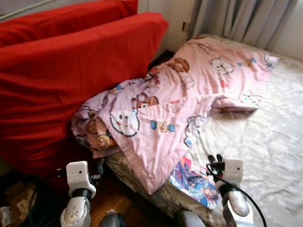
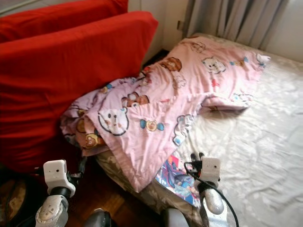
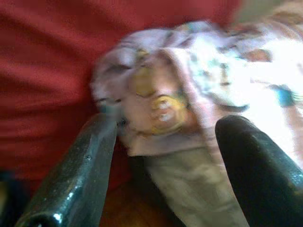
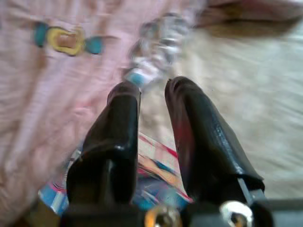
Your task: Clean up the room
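A bedroom is seen, with grey curtains [image 1: 246,19] hung behind a bed [image 1: 265,142] covered by a pale, creased sheet. A pink blanket [image 1: 175,104] printed with cartoon bears is spread crumpled across the left side of the bed, one corner hanging over the edge towards the dark wooden floor [image 1: 113,198] and another part bunched against a large red cushion [image 1: 57,80] that leans beside the bed. A colourful illustrated book [image 1: 191,182] is partly tucked under the blanket's hanging corner, lying on the sheet at the bed's edge.

The right gripper [image 4: 151,94] is held low over the bed edge, just above the book and near the blanket's hem; its two black fingers are set close together with a narrow gap, and nothing is held between them. The left gripper [image 3: 165,137] is raised before the bunched end of the blanket beside the red cushion, its fingers [image 3: 75,175] spread wide apart with nothing gripped. Some cardboard clutter [image 1: 14,201] is seen on the floor at the robot's far left.
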